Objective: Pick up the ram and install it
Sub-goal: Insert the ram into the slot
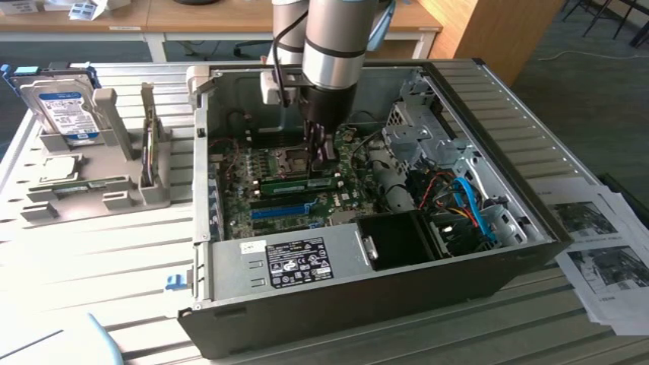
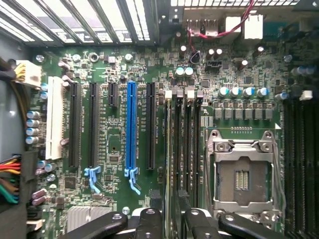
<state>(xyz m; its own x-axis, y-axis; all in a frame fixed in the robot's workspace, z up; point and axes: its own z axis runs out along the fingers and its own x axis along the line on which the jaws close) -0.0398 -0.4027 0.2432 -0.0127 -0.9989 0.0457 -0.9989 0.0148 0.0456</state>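
Ram (image 1: pixel 296 184) stands on edge in a motherboard (image 2: pixel 119 164) slot, inside the case (image 1: pixel 487 99). My fingers (image 2: pixel 149 219) are spread just above it. Looks light, stiff, brittle: best pinched across its faces, mid-length.

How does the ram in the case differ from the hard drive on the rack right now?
The ram is a thin green stick; the hard drive is a thick silver block with a blue label. The ram sits on the motherboard inside the case, close to the end effector; the hard drive stands upright in the grey rack outside it, at the exterior view's left.
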